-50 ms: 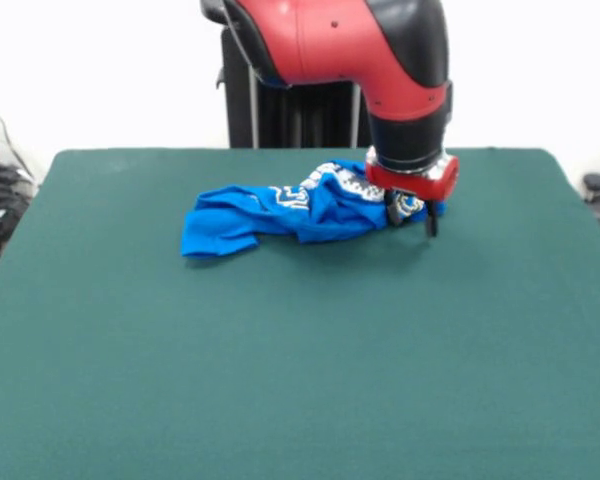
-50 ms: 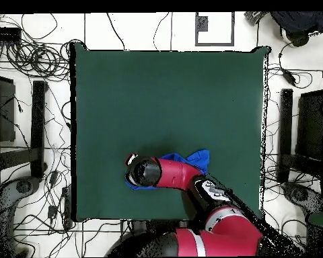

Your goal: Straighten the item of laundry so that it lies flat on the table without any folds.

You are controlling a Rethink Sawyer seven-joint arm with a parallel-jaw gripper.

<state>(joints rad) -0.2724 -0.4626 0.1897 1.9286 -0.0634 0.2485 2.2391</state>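
The item of laundry (image 1: 280,212) is a bright blue shirt lying bunched in a long crumpled strip on the far middle of the green table (image 1: 280,380). Bits of white and grey print show along its top folds. My gripper (image 1: 412,216) is down at the strip's right end, low over the table, with blue printed cloth right under the red wrist ring. In the overhead view the arm covers most of the shirt (image 2: 196,160). Only blue corners poke out on either side, and the gripper itself is hidden under the wrist (image 2: 142,172).
Wide green table (image 2: 164,87) extends on every side of the shirt. Cables and black stands (image 2: 38,121) lie on the floor around the table. A black stand sits beyond the table's far edge.
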